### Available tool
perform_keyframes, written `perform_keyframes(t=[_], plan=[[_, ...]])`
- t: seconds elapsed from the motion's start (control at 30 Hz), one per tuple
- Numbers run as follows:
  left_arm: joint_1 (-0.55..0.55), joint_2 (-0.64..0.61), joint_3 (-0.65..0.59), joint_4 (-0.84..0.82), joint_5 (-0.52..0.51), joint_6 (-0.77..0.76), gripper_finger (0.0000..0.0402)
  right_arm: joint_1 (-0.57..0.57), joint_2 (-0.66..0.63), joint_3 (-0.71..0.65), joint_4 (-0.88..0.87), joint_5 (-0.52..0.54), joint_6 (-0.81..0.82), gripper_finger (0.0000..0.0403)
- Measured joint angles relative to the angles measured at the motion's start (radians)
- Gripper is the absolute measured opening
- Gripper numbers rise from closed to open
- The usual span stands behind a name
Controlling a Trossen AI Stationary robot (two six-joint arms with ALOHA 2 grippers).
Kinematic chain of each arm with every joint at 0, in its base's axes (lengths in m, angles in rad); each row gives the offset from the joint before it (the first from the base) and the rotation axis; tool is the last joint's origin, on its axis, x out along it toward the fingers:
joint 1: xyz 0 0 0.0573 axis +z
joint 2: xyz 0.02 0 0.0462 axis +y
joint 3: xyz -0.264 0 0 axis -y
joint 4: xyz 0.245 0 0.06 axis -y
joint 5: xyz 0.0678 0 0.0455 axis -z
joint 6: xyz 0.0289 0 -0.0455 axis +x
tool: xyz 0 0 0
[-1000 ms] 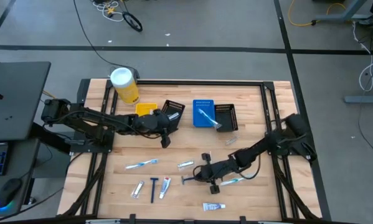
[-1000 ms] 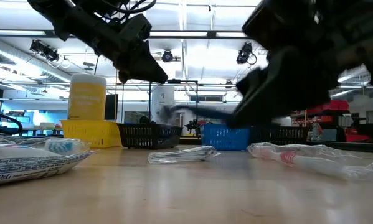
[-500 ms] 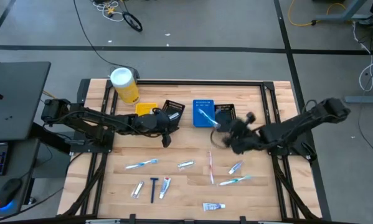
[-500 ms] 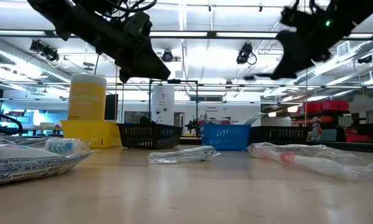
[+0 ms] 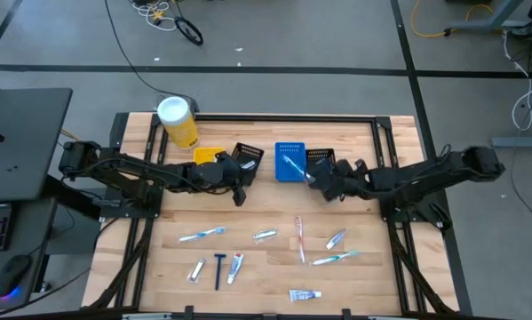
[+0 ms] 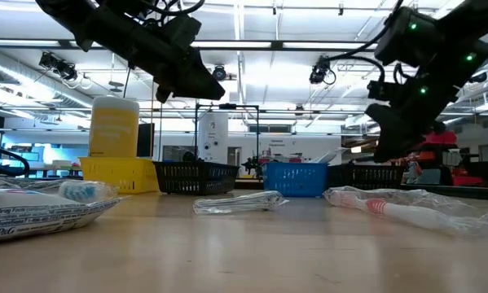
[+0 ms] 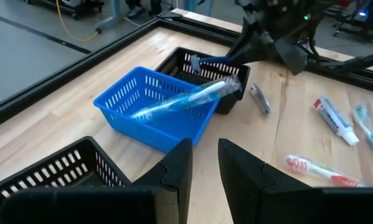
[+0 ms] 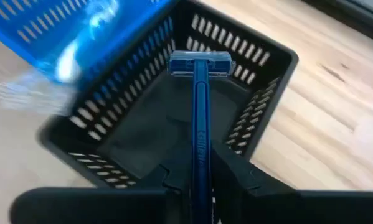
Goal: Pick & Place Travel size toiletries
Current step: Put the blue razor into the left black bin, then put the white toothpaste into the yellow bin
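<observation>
Holding a dark blue razor (image 8: 198,118) by its handle between my right gripper's (image 8: 197,177) nearly closed fingers, I hang it over the black bin (image 8: 261,118) beside the blue bin (image 5: 289,163). Next I should loosen and drop it inside. My left gripper (image 7: 202,171) waits near the blue bin, slightly open, empty.

Light wooden table (image 5: 266,267) with a dark frame. At the far side: a yellow canister (image 5: 178,122) with white lid, then in a row a yellow bin (image 5: 207,156), a black bin (image 5: 249,156), a blue bin (image 5: 289,163) and a second black bin (image 5: 321,164). On the near half, well spread: light-blue toothbrushes (image 5: 201,235), small tubes (image 5: 305,294), a dark blue razor (image 5: 218,268), a red-white brush (image 5: 299,239).
</observation>
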Motion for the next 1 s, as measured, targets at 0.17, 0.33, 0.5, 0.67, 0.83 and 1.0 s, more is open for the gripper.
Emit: perform_keyframes(t=[0.17,0.33,0.5,0.67,0.83,1.0], plan=[[0.000,0.000,0.000,0.000,0.000,0.000,0.0084,-0.057,0.000,0.000,0.084,-0.004,-0.146,0.0123],[0.000,0.000,0.000,-0.001,0.005,0.000,0.0084,-0.090,-0.002,0.000,0.238,0.011,-0.270,0.0150],[0.000,0.000,0.000,-0.004,0.031,0.000,0.0084,-0.094,-0.003,0.000,0.415,-0.008,-0.438,0.0153],[-0.001,-0.002,0.009,-0.057,0.185,0.011,0.0084,-0.094,-0.003,0.000,0.536,-0.147,-0.519,0.0153],[-0.025,-0.009,0.145,-0.417,0.170,-0.010,0.0084,-0.094,-0.003,0.000,0.618,-0.323,-0.536,0.0153],[-0.088,-0.002,0.230,-0.690,0.171,-0.058,0.0084,-0.094,-0.002,0.000,0.706,-0.364,-0.631,0.0153]])
